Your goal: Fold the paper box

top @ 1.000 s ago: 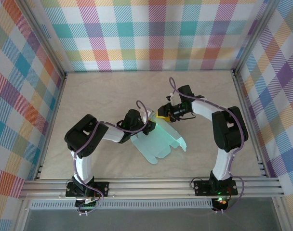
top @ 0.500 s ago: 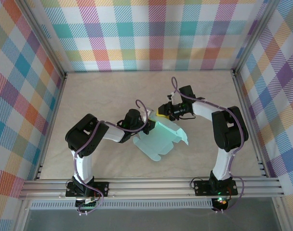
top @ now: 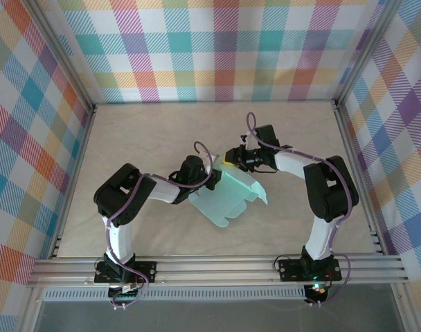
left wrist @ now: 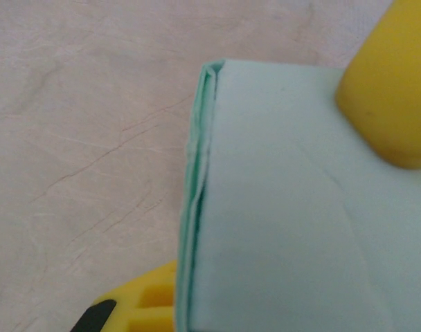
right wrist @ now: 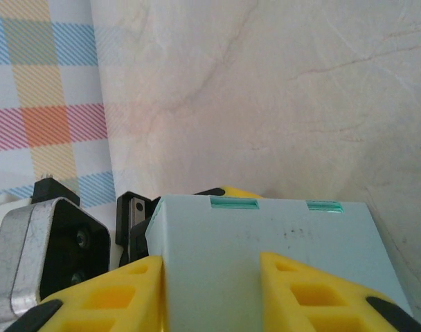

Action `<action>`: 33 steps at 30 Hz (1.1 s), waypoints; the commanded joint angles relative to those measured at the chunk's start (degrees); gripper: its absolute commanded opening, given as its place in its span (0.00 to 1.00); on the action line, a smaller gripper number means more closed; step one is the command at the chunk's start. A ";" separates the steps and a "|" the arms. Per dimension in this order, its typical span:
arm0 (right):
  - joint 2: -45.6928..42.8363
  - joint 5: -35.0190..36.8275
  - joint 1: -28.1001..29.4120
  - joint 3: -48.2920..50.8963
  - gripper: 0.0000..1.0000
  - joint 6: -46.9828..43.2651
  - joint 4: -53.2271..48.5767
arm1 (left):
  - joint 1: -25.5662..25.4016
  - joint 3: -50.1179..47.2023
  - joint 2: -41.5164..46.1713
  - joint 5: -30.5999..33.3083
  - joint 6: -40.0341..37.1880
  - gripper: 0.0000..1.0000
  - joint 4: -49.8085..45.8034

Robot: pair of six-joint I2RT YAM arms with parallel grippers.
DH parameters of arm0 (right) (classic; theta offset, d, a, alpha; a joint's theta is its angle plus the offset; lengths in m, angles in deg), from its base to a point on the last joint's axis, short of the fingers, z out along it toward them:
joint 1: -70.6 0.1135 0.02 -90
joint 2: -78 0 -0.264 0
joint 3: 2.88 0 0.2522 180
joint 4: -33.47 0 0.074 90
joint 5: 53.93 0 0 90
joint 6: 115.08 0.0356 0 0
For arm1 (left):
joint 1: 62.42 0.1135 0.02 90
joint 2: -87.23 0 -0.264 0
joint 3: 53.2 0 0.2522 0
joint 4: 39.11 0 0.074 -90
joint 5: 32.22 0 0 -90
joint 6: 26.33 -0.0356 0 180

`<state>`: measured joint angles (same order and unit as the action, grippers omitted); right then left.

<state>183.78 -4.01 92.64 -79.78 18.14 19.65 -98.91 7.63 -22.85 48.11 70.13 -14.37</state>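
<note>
The paper box (top: pixel 228 197) is pale mint-green thin card, partly folded, one edge doubled over, notched tabs showing, sitting skewed around the middle of the table (top: pixel 141 138).

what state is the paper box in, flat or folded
Partly folded: the paper box has a panel doubled over, layered edge visible in left wrist view; notched flaps lie spread.

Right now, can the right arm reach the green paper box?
Probably yes: the right gripper is right at the paper box, a panel sitting between its fingers, with nothing in the way. The left gripper pinches another edge.
</note>
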 commanded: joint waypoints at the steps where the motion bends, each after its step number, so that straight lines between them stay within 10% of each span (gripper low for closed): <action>1: 0.13 -3.80 5.12 2.63 0.35 5.69 -3.07 | -0.07 1.79 -0.40 5.02 1.32 0.00 -2.56; 22: -12.65 2.83 -5.71 5.57 0.66 -4.37 -9.83 | 0.90 0.27 4.80 0.26 -1.85 0.00 -6.96; 33: -23.77 15.38 -8.25 6.73 0.70 -14.06 -17.26 | 1.40 24.01 11.73 8.77 -12.32 0.00 -66.15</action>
<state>161.75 7.08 84.33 -74.14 8.88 6.41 -98.24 27.02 -13.84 53.70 61.93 -58.35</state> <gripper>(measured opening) 0.694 0.078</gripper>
